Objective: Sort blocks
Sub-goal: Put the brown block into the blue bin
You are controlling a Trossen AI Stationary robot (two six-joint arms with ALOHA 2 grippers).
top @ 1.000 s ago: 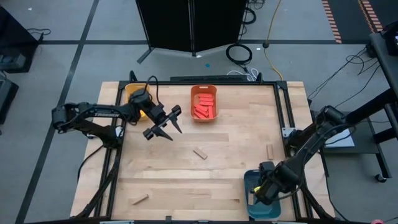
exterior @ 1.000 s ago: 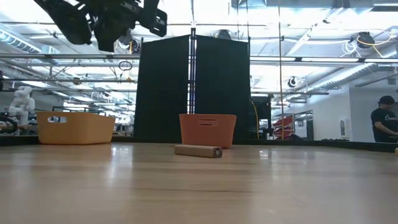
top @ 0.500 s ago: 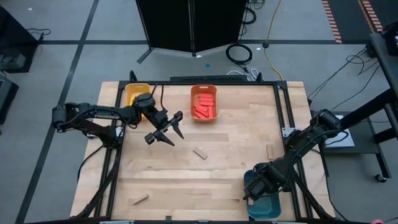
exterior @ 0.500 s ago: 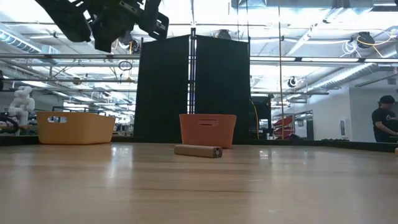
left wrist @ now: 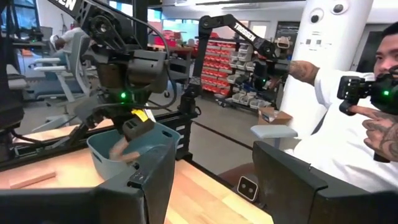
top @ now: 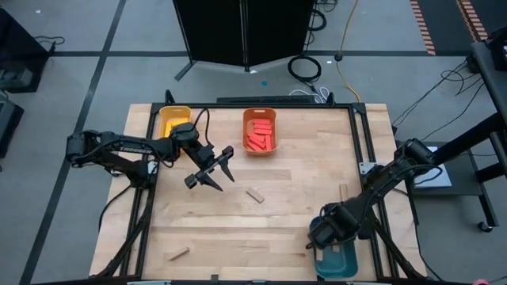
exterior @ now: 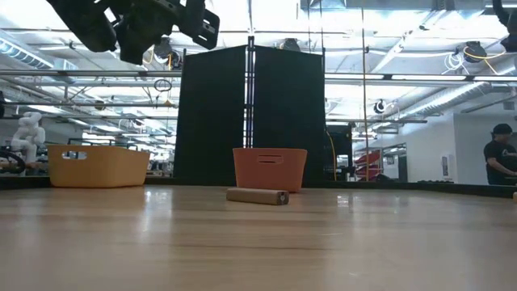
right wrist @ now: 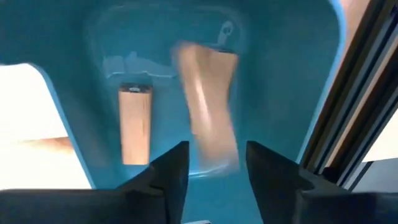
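My right gripper (right wrist: 216,163) hangs open over the teal bin (top: 339,260) at the table's near right corner. In the right wrist view one tan block (right wrist: 135,124) lies on the bin's floor, and a second tan block (right wrist: 207,106) shows blurred beside it, just past my fingertips and apart from them. My left gripper (top: 222,179) is open above the table, left of a tan block (top: 254,195) that lies flat mid-table. More tan blocks lie near the right edge (top: 343,192) and the near left corner (top: 177,254). Red blocks (top: 260,136) fill the orange bin.
The yellow bin (top: 169,119) and the orange bin (top: 260,116) stand at the far edge. Black rails frame the table. A person (left wrist: 348,118) stands beyond the right side. Bare wood lies between the mid-table block and the near edge.
My left gripper has moved toward the near edge, closer to the mid-table tan block. My right gripper has barely shifted over the teal bin.
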